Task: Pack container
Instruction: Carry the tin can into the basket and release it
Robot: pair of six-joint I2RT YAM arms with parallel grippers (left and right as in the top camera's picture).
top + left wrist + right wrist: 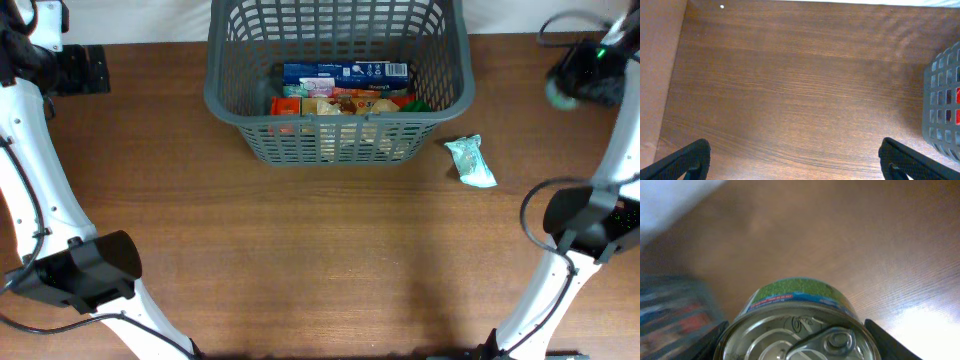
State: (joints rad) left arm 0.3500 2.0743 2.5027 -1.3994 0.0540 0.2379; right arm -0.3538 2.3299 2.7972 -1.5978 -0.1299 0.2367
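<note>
The dark grey lattice basket [338, 135] stands at the back middle of the table, holding a blue box [345, 71] and several colourful packs. Its corner shows at the right of the left wrist view [945, 107]. My right gripper [575, 80] is at the far right, shut on a tin can [795, 325] with a green label and a pull-ring lid, held above the table. My left gripper [795, 160] is open and empty over bare wood, left of the basket; in the overhead view it sits at the far left [80, 70].
A light green sachet [470, 160] lies on the table right of the basket. The table's left edge shows in the left wrist view [670, 100]. Both arm bases stand at the front edge.
</note>
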